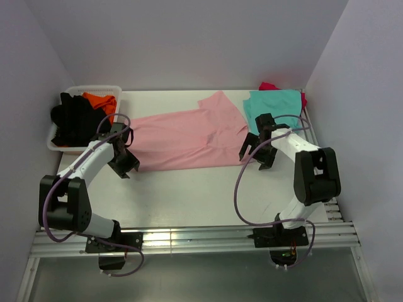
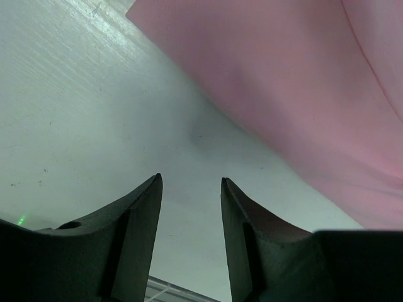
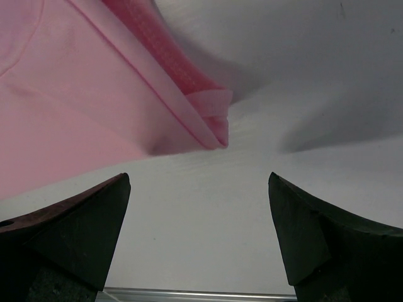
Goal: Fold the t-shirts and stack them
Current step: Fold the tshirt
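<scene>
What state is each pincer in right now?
Left pincer: partly open, holding nothing.
Right pincer: wide open, holding nothing.

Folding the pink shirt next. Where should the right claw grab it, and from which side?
Take the light pink t-shirt by its near right corner, coming low from the right: the edge lies doubled there, just ahead of the open right claw.
</scene>
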Motion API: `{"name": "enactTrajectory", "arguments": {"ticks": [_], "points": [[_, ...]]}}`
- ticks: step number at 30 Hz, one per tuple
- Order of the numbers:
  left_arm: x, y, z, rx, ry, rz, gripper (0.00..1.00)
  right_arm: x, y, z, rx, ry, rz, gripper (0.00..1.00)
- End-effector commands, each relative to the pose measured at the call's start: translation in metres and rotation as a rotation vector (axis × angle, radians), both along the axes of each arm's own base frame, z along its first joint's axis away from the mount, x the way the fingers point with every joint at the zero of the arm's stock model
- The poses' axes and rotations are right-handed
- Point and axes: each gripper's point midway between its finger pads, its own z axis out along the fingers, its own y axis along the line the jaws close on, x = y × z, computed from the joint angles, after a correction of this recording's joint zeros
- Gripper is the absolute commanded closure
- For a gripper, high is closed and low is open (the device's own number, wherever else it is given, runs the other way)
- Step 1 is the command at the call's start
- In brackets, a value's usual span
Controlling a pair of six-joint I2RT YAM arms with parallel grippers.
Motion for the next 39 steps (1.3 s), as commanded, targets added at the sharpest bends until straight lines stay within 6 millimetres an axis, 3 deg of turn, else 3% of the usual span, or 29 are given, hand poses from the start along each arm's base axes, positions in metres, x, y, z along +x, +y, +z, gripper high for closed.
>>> {"name": "enactTrajectory", "arguments": {"ticks": [1,4,6,7,8,13,14,16,17,30,35,39], "points": [[0.015,0.0,0.01,0.009,-0.044,0.023,0.52,0.04,0.004,0.009,-0.004,-0.088,-0.034,0.03],[0.017,0.003,0.017,0.027,-0.044,0.015,0.52,0.057,0.005,0.006,-0.017,-0.093,-0.039,0.06],[0.018,0.005,0.021,0.038,-0.048,0.012,0.52,0.064,0.004,0.004,-0.025,-0.091,-0.04,0.17],[0.018,0.005,0.022,0.042,-0.046,0.011,0.52,0.068,0.003,0.002,-0.036,-0.088,-0.043,0.24],[0.018,0.006,0.023,0.043,-0.048,0.012,0.52,0.068,0.002,0.001,-0.04,-0.084,-0.042,0.4],[0.016,0.009,0.026,0.063,-0.045,-0.001,0.52,0.053,-0.004,-0.012,-0.07,-0.036,-0.055,0.7],[0.017,0.01,0.027,0.066,-0.047,-0.003,0.52,0.05,-0.006,-0.013,-0.071,-0.03,-0.059,0.81],[0.019,0.011,0.03,0.072,-0.051,-0.006,0.52,0.038,-0.012,-0.015,-0.097,-0.016,-0.068,0.9],[0.019,0.011,0.031,0.075,-0.053,-0.008,0.52,0.034,-0.015,-0.015,-0.113,-0.011,-0.077,1.0],[0.035,0.005,0.038,0.053,-0.078,-0.026,0.52,-0.055,-0.061,0.014,-0.28,0.093,-0.162,1.0],[0.043,0.003,0.039,0.049,-0.084,-0.036,0.52,-0.08,-0.073,0.008,-0.293,0.155,-0.207,1.0],[0.049,0.003,0.042,0.052,-0.089,-0.047,0.51,-0.088,-0.071,0.023,-0.265,0.149,-0.238,1.0]]}}
